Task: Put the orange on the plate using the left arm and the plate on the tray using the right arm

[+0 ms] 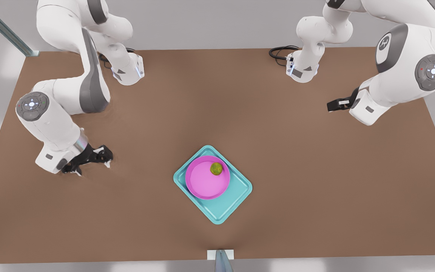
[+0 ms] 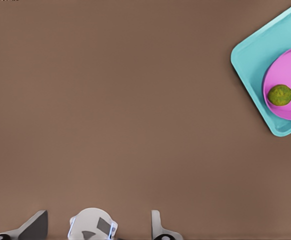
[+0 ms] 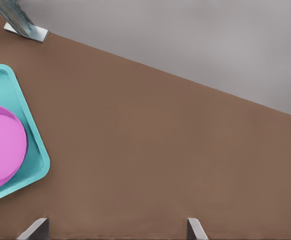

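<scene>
Although judged from one moment only, looks finished on both counts. Has the orange (image 1: pixel 216 168) resting inside the plate (image 1: pixel 204 181), close against the raised rim on the side toward the front view's right; likely set down from the left arm's side, and kept from rolling off by that rim. Has the plate lying flat within the tray (image 1: pixel 232 196), nearer the tray's far corner than its near one rather than centred, yet inside the low rim and so contained well enough. Puts the tray corner-on near the middle of the surface (image 1: pixel 315 196), toward the front view's lower edge.

Finds the left hand (image 1: pixel 333 105) at the front view's right, well apart from the tray, fingers (image 2: pixel 158 229) spread wide with nothing between them; waiting. Finds the right hand (image 1: pixel 92 162) at the front view's left, high over the surface, fingers (image 3: pixel 37 229) likewise far apart and empty, also well apart from the tray. Reads as both parked clear so as not to knock the stack.

Calls for no further grasp. Leaves one small risk: a jolt to the tray, enough to send the orange rolling across the plate
</scene>
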Controlling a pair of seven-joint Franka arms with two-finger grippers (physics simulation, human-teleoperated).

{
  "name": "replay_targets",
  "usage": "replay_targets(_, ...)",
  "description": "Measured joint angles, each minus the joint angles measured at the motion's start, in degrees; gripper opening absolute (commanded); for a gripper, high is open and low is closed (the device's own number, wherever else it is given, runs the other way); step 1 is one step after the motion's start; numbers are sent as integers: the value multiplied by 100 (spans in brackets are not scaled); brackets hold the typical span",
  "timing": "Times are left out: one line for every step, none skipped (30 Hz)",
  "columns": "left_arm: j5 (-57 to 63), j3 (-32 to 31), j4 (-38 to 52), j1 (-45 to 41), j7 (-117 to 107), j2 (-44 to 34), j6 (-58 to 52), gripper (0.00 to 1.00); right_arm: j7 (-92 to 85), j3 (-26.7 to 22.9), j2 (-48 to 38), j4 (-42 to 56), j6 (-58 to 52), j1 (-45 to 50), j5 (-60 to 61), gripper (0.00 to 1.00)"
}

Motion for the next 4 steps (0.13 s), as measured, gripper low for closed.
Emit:
replay_targets(-3,0,17,-4,-2,8,-10,100,-79,-27,-330,-89,-311,-73,-131,100)
replay_targets(-5,0,26,-2,-3,11,-18,100,-153,-42,-557,-193,-575,-133,-230,100)
replay_targets(-7,-3,33,4,-5,8,-36,100,-224,-48,-675,-257,-799,-175,-305,100)
replay_targets(-8,-6,50,5,-6,10,-53,100,-290,-51,-733,-290,-988,-195,-362,100)
